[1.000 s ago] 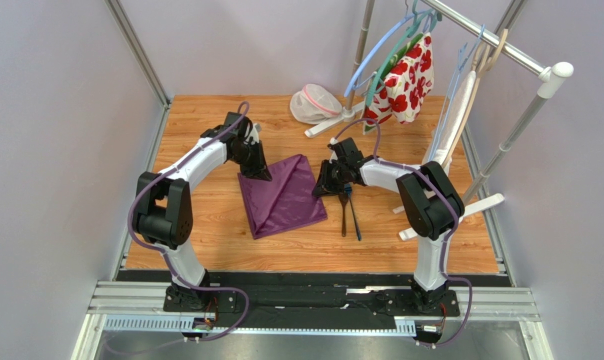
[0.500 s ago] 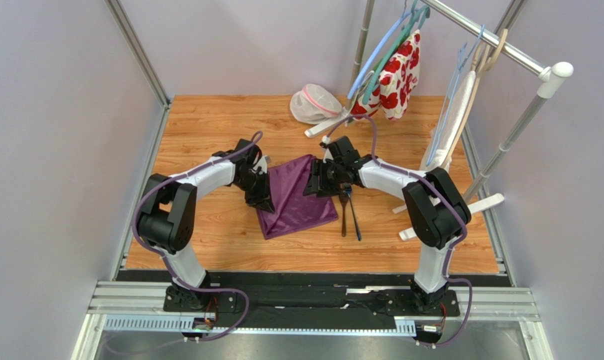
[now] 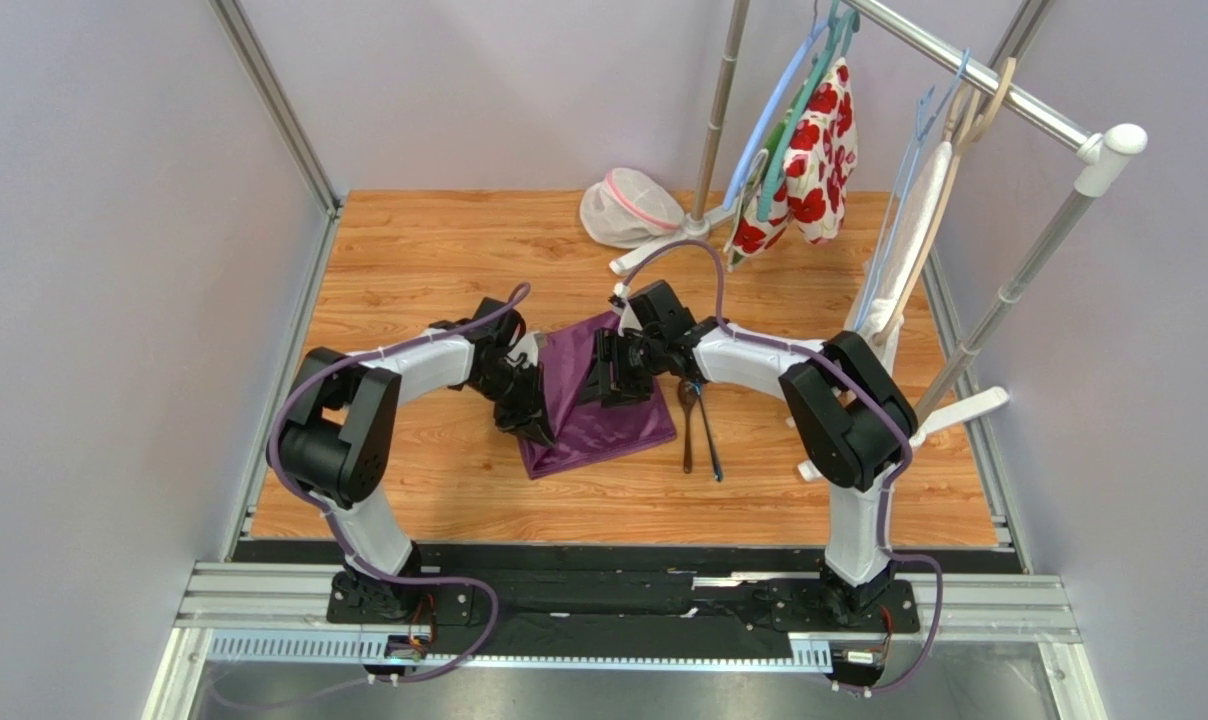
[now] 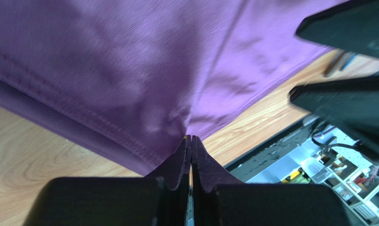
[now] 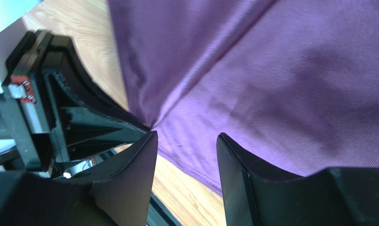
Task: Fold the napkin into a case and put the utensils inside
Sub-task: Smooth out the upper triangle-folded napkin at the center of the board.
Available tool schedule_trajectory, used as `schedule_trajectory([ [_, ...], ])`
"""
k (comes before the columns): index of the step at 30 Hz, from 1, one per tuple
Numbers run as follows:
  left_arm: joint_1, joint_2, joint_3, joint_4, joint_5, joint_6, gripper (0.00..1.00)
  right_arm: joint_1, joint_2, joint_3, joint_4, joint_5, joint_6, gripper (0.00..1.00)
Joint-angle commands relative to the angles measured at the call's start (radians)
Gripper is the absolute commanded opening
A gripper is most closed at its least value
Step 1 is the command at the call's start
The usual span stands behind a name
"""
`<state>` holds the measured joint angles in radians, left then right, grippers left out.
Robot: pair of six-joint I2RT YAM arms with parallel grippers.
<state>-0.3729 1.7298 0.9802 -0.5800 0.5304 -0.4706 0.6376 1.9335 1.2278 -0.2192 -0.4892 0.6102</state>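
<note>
The dark purple napkin lies partly folded at the middle of the wooden table. My left gripper is at its left edge, and its jaws are shut, with the tips against the cloth. My right gripper hovers over the napkin's upper part, open, with purple cloth and a hemmed edge below the gap and nothing between the fingers. The two dark utensils lie side by side just right of the napkin, and show blurred in the left wrist view.
A white mesh pouch with pink trim sits at the back of the table. A clothes rack stands at the right with hangers and a red-flowered cloth; its white feet reach onto the table near the utensils.
My left gripper has moved down and toward the front of the table, and the napkin has shifted right. My right gripper has opened and shifted left over the napkin.
</note>
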Motion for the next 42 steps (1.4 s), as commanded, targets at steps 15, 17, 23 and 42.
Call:
schedule_trajectory([
  [15, 0.0, -0.11, -0.071, -0.083, -0.196, -0.053, 0.03, -0.039, 0.104, -0.067, 0.069, 0.02, 0.025, 0.51],
  [17, 0.0, -0.11, -0.075, -0.11, -0.231, -0.056, 0.03, -0.044, 0.111, -0.068, 0.07, 0.021, 0.026, 0.51],
  [23, 0.002, -0.134, -0.092, -0.124, -0.277, -0.079, 0.02, -0.049, 0.111, -0.074, 0.07, 0.026, 0.017, 0.51],
  [42, 0.0, -0.213, -0.04, -0.052, -0.112, -0.057, 0.05, -0.01, 0.053, 0.053, 0.035, -0.054, 0.02, 0.57],
])
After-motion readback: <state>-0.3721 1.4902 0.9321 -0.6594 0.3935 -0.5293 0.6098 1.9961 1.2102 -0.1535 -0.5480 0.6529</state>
